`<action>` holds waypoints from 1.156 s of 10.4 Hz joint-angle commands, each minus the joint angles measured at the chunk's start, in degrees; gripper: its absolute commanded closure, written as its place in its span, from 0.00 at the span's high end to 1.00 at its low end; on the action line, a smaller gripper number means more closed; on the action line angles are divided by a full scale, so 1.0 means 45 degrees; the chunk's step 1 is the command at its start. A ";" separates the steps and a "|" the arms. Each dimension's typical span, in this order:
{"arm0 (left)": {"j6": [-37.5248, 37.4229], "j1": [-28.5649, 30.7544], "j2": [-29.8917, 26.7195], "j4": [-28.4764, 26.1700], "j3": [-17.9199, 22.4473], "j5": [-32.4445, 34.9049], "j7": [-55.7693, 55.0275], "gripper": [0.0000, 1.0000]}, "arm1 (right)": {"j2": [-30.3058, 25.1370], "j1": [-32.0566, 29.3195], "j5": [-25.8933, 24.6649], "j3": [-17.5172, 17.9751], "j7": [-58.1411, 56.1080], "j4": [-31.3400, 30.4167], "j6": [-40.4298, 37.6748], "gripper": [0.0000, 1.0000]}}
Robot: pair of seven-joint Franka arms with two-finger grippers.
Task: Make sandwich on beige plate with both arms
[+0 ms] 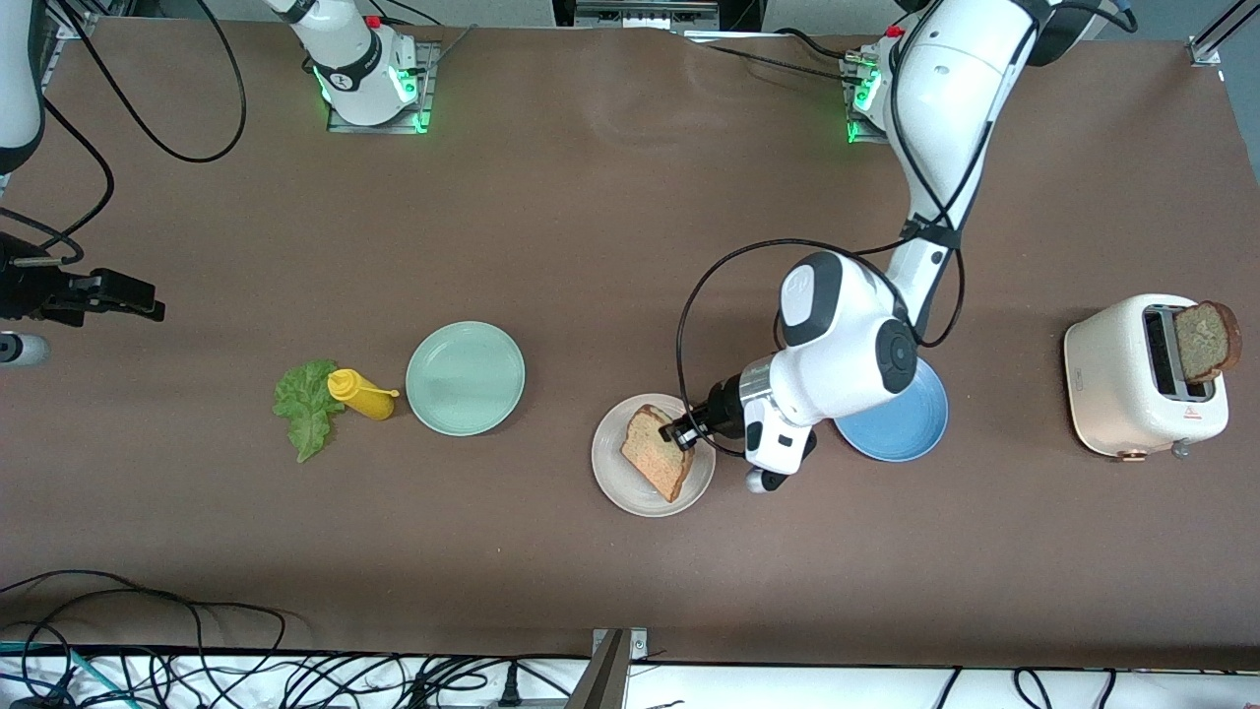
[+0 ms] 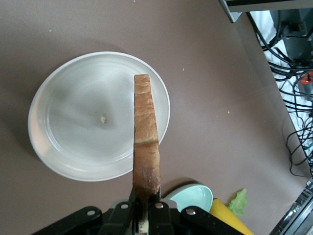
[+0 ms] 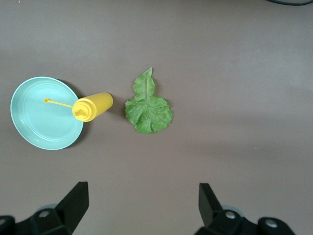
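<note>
The left gripper (image 1: 681, 431) is pinched tight on a bread slice (image 1: 657, 451), holding it over the beige plate (image 1: 614, 481), low in the middle of the front view. The right gripper (image 3: 142, 205) waits wide open, holding nothing, near the left edge of the front view.
</note>
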 commanded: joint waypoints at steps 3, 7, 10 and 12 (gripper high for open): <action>0.0387 -0.0300 0.0270 0.0190 0.0220 -0.0556 0.0170 0.00 | 0.0253 -0.0096 0.0257 0.0062 -0.0012 -0.0027 0.0076 1.00; 0.1091 -0.0612 0.0584 0.0190 0.0220 -0.0537 0.0170 0.00 | 0.1212 0.0040 0.0296 0.0120 0.0240 -0.0008 0.0426 1.00; 0.1072 -0.0554 0.0526 0.0190 0.0220 -0.0518 0.0112 0.53 | 0.1271 0.0040 0.0296 0.0140 0.0241 -0.0008 0.0467 1.00; 0.0723 -0.0437 0.0389 0.0190 0.0278 -0.0362 0.0092 0.76 | 0.1271 0.0060 0.0276 0.0159 0.0222 -0.0008 0.0467 1.00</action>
